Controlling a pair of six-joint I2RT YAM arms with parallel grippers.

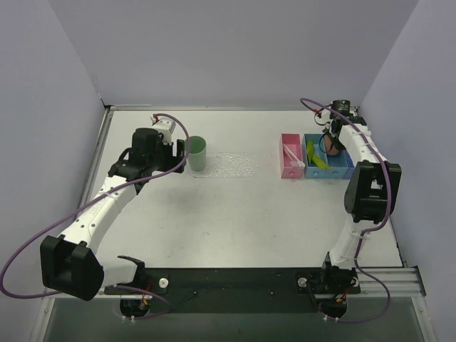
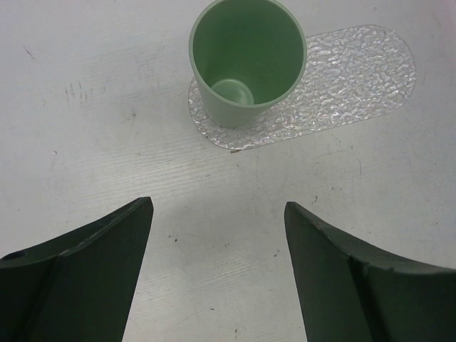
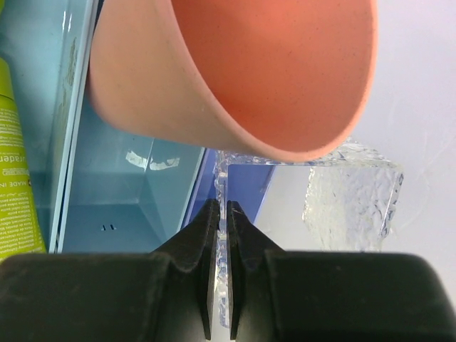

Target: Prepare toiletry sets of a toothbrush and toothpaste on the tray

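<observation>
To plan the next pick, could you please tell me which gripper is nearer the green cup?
Left. The left gripper, open, sits just left of the green cup; the right gripper, shut on clear plastic, is far right, over the blue bin.

Top cam overlooks table (image 1: 235,221); 2 wrist cams close-up, left shares tray (image 2: 356,78).

In the right wrist view the salmon cup (image 3: 235,71) runs off the top edge, the green tube (image 3: 14,178) off the left. The clear plastic piece (image 3: 349,199) pinched by the right gripper (image 3: 222,210) is fairly sharp and has a bumpy texture. From above, the toothbrush (image 1: 292,157) is too small to detail.
</observation>
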